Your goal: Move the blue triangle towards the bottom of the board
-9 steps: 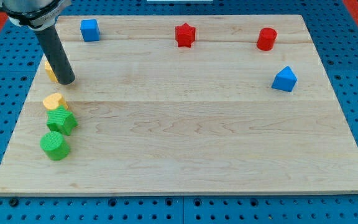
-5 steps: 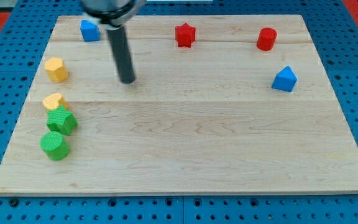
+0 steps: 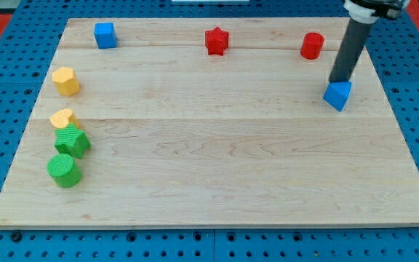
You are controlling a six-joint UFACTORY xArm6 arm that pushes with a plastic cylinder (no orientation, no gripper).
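The blue triangle point(image 3: 337, 95) lies near the board's right edge, in the upper half of the view. My tip point(image 3: 338, 81) stands right at its upper side, touching or almost touching it. The dark rod slants up from there to the view's top right corner.
A red cylinder point(image 3: 312, 45) stands just above and left of the tip. A red star point(image 3: 216, 41) and a blue cube point(image 3: 105, 34) lie along the top edge. A yellow hexagon point(image 3: 65, 81), a yellow heart point(image 3: 62, 118), a green block point(image 3: 73, 140) and a green cylinder point(image 3: 65, 169) cluster at the left.
My tip has swept from the board's left side, by the yellow hexagon, across to the right and now stands at the blue triangle's upper side. The blue triangle has turned and shifted slightly; no other block has visibly moved.
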